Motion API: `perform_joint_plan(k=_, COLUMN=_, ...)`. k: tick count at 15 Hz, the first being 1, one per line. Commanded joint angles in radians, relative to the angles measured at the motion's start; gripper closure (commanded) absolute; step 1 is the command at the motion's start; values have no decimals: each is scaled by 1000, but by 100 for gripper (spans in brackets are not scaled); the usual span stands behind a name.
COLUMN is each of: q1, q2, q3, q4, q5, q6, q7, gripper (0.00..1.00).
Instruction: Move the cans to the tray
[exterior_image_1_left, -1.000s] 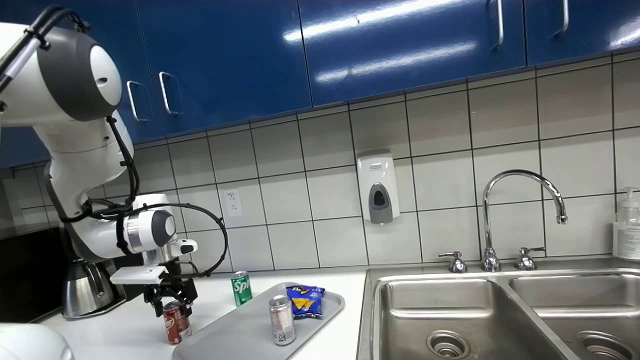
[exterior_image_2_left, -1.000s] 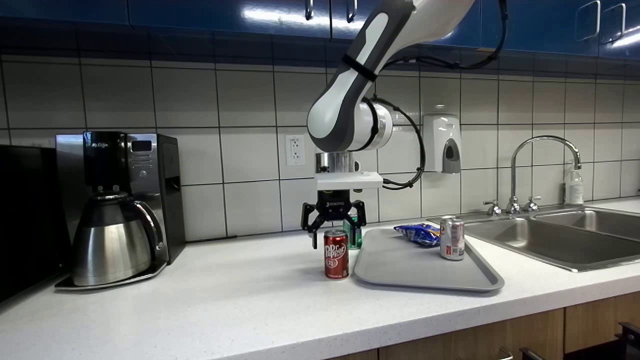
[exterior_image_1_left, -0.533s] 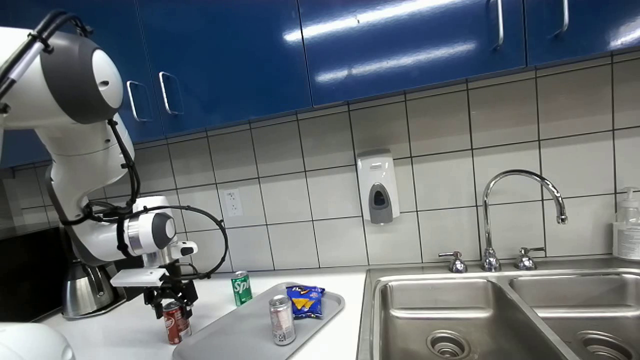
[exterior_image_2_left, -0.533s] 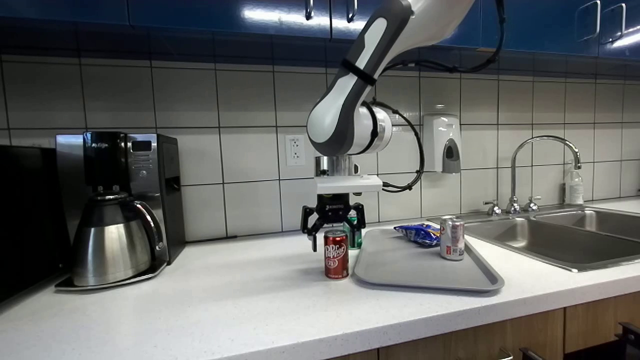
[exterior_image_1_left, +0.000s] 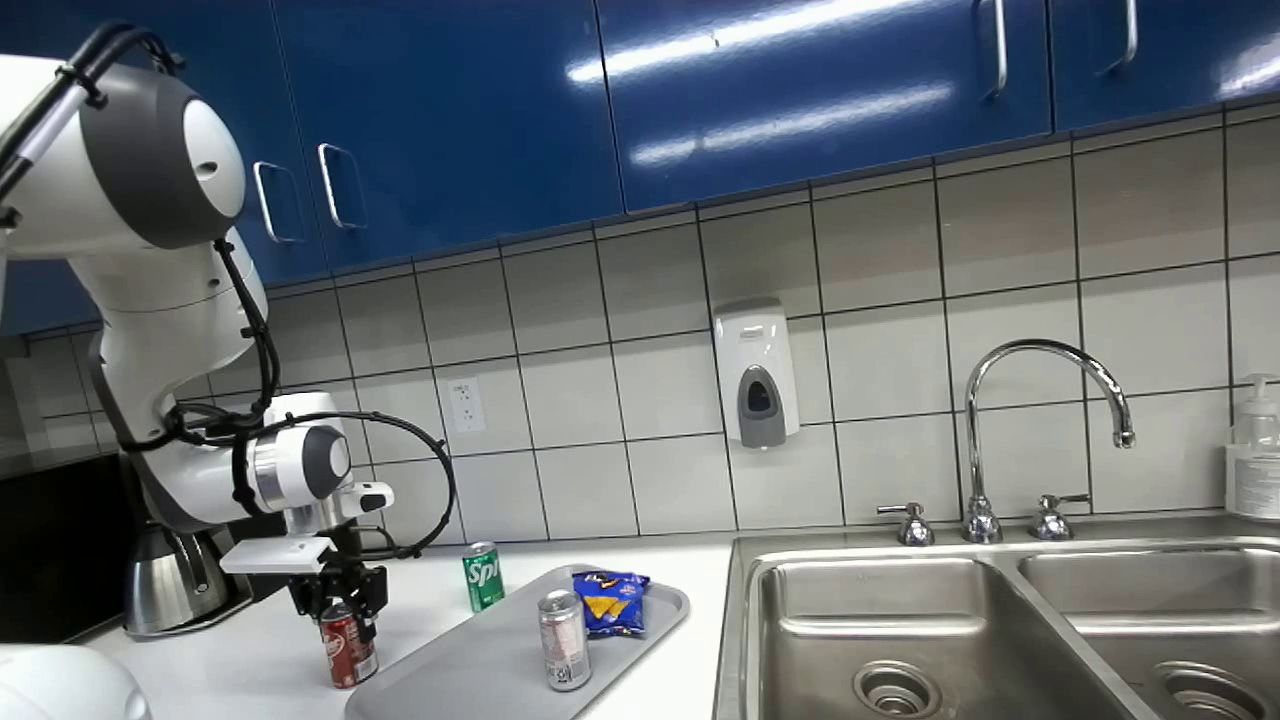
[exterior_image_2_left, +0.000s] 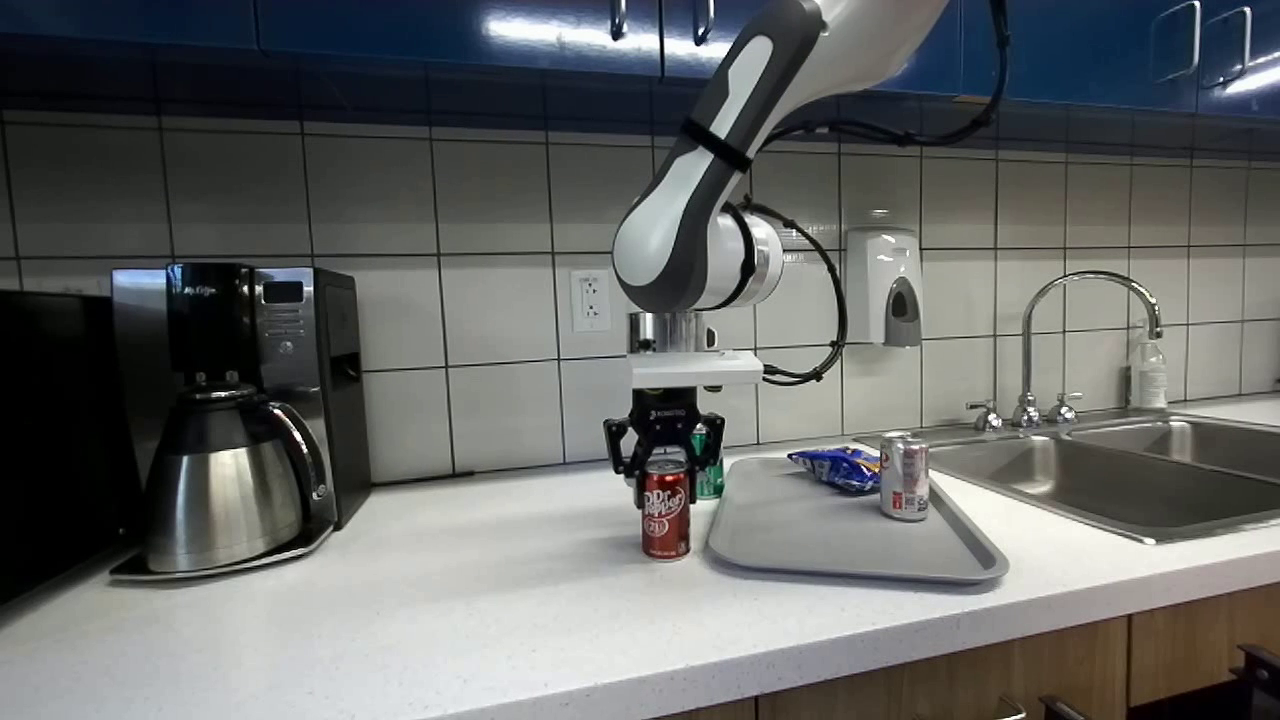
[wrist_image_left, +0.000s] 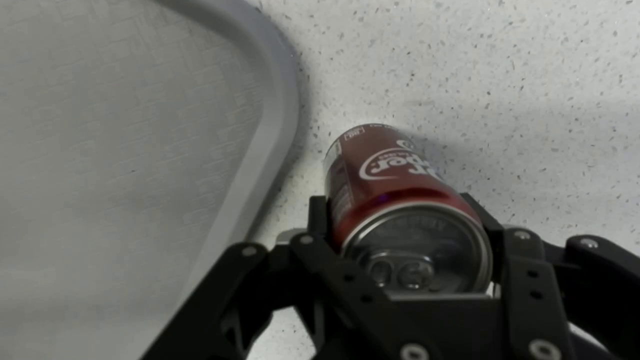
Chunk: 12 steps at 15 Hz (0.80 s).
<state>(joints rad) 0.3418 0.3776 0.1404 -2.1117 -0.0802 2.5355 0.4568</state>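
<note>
White counter (exterior_image_2_left: 400, 600), and there it was: the pincer (wrist_image_left: 400, 216) pinching the red can (exterior_image_2_left: 666, 525) near its top, from both sides, the can upright beneath, foot on the counter. And the tray (exterior_image_2_left: 850, 545)? Just beside, on the pincer's sink (exterior_image_1_left: 860, 640) side, so the move looked to want a lift, then a short sideways carry. The silver can (exterior_image_2_left: 904, 480) stood on the tray, farther that way; the green can (exterior_image_1_left: 484, 577) off it, on the pincer's wall (exterior_image_2_left: 495, 300) side.
</note>
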Motion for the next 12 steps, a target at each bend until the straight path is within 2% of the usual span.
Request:
perform_joint_plan(k=1, q1=8, q2=-2, q3=-11, q4=12, q5=-6, q6=4, q7=-10, gripper=62)
perform_joint_plan(k=7, q1=10, q2=-47, q3=-28, q4=35, q5=-28, q6=-14, q7=5, gripper=62)
perform_joint_plan(k=12, q1=-1, q2=-65, q3=-80, q4=45, q5=-87, q6=-20, q7=20, gripper=62)
